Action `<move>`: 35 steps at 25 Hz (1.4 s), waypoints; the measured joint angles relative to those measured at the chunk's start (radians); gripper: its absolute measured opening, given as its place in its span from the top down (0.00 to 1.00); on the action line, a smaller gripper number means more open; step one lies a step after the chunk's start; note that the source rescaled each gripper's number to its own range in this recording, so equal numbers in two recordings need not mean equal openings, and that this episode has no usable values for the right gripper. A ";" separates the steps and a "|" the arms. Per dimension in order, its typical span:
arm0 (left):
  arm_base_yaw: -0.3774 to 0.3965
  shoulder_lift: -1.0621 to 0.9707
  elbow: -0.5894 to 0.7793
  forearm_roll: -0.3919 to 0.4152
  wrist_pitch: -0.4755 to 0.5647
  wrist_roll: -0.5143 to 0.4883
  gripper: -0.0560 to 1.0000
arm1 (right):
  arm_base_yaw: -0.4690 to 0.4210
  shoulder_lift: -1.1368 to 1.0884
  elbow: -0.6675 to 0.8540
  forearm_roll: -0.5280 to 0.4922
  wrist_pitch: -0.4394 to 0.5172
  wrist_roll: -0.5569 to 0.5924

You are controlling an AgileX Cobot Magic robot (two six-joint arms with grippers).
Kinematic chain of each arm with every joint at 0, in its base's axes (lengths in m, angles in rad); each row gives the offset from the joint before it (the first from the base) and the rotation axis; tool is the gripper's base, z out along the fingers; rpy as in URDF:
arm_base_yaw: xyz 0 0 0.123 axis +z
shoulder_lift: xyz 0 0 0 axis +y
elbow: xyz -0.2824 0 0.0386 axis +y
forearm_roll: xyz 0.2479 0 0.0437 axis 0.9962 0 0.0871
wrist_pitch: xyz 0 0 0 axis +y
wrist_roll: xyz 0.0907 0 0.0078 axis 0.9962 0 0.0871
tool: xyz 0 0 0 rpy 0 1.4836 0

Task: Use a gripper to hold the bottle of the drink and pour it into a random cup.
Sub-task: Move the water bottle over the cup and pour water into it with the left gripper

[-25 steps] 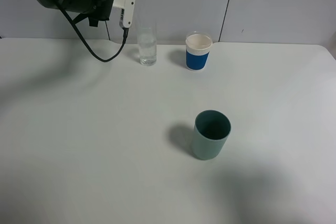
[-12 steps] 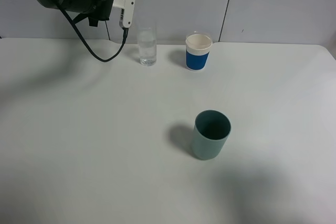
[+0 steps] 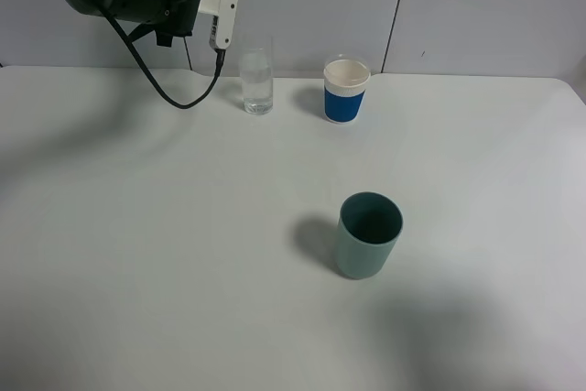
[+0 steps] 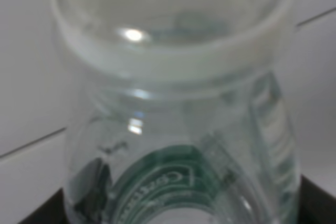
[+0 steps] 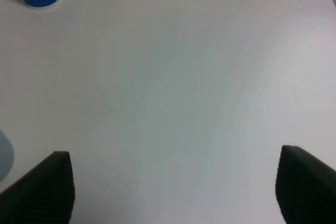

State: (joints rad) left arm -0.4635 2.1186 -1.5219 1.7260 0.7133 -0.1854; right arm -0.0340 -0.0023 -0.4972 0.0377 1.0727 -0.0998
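The left tool (image 3: 218, 12), a white jaw piece on a thick black arm with looping cables, hangs in the air over the far left of the white worktop (image 3: 183, 254). In the left wrist view the bottle of the drink (image 4: 178, 129) fills nearly the whole picture: clear plastic, with a thick ring at the neck and a dark green label band below it. It sits between two dark corners at the frame's edge, and the tool is closed tight on it. From the high camera the bottle itself cannot be made out behind the arm and the jaw piece. The cup (image 3: 256, 81), a tall, narrow, clear glass, stands upright at the far edge of the worktop. It is just to the right of the white jaw piece, lower than it and not touching it. Further right along the same edge stands a white paper cup with a blue band (image 3: 346, 91). A wider grey-green plastic cup (image 3: 368, 235) stands upright nearer the camera, well apart from both. The right tool (image 5: 176, 157) hovers over bare worktop with its dark ribbed fingers (image 5: 55, 182) spread wide and nothing between them.
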 joint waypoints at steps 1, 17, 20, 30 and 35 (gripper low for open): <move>0.000 0.000 0.000 0.000 0.000 0.001 0.92 | 0.000 0.000 0.000 0.000 0.000 0.000; -0.015 0.000 0.000 0.000 0.031 0.036 0.92 | 0.000 0.000 0.000 0.000 0.000 0.000; -0.015 0.000 0.000 0.001 0.031 0.052 0.92 | 0.000 0.000 0.000 0.000 0.000 0.000; -0.015 -0.002 0.000 0.007 0.032 0.057 0.92 | 0.000 0.000 0.000 0.000 0.000 0.000; -0.019 -0.002 0.000 0.007 0.033 0.057 0.92 | 0.000 0.000 0.000 0.000 0.000 0.000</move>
State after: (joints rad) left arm -0.4820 2.1171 -1.5219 1.7326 0.7465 -0.1285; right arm -0.0340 -0.0023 -0.4972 0.0377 1.0727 -0.0998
